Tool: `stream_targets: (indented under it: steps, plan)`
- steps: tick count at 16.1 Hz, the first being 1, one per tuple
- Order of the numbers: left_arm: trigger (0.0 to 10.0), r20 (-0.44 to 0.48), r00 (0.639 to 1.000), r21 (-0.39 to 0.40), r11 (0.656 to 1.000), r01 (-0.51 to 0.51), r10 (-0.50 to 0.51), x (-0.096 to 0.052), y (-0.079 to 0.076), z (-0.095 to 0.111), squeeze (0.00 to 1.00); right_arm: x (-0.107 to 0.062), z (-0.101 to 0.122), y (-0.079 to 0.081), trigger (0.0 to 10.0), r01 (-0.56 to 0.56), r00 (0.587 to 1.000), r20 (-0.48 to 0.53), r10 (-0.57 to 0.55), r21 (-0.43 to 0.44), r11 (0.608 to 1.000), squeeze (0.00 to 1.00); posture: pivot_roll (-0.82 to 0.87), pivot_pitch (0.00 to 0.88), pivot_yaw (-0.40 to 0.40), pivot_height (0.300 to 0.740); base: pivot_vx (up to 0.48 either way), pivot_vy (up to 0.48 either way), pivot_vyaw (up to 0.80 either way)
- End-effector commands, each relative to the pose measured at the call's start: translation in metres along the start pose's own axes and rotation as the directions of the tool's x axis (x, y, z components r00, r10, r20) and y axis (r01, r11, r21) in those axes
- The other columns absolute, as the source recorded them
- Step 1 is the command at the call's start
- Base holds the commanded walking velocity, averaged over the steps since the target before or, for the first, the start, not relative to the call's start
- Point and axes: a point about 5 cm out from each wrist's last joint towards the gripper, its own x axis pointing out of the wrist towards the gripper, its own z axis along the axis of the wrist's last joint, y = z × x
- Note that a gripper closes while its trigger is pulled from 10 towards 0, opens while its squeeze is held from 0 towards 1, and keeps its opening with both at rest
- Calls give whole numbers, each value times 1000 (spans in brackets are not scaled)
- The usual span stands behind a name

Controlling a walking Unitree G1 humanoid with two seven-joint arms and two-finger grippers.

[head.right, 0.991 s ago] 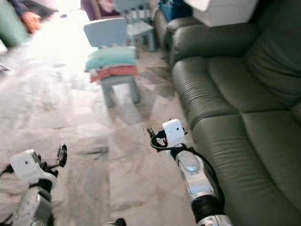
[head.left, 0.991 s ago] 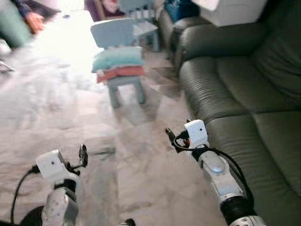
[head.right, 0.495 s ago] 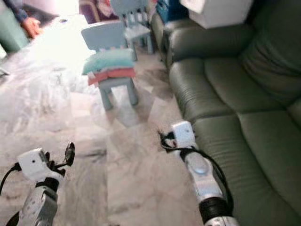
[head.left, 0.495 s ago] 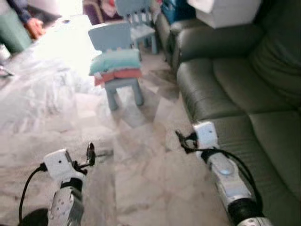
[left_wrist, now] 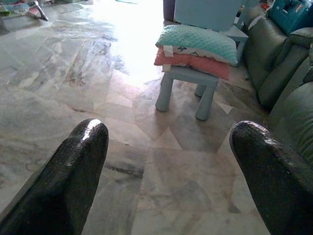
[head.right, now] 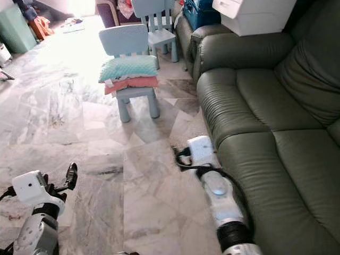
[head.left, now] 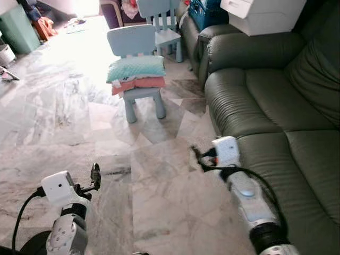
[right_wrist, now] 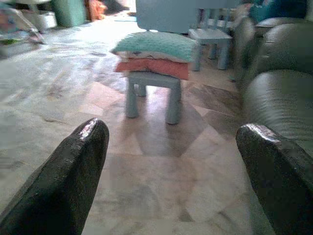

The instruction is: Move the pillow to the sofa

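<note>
While each gripper (left_wrist: pixel 166 161) (right_wrist: pixel 171 166) gapes wide, a mint dimpled pillow (head.left: pixel 136 68) tops a coral one (head.left: pixel 139 82) on the chair (head.left: pixel 133 45).

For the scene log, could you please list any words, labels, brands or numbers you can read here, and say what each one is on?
No text can be read anywhere in these pictures.
White tag on the pillows stacked on the small blue chair: dark marks, too small to read.
White box on the sofa arm: no legible label.
Blue crate behind the sofa: no legible print.
</note>
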Motion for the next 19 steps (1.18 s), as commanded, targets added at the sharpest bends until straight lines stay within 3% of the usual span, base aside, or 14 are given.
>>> stream_targets:
  steps: [1, 7, 19]
  plan:
    - [10000, 22, 1000, 2, 1000, -9, 9, -1, 3, 4, 0, 2, 3, 0, 10000, -7, 1000, 14, 7, -5, 1000, 0, -121, 95, 82, 740, 255, 0, 0]
    - [10000, 15, 1000, 3, 1000, -6, 6, -1, 3, 2, 0, 1, 2, -1, 10000, -4, 1000, 14, 4, -3, 1000, 0, -126, 96, 84, 740, 272, 0, 0]
    - [10000, 9, 1000, 5, 1000, -12, 12, -2, 3, 0, 0, 1, 2, 1, 10000, -15, 1000, 14, 15, -3, 1000, 0, -126, 102, 83, 740, 297, 266, 0]
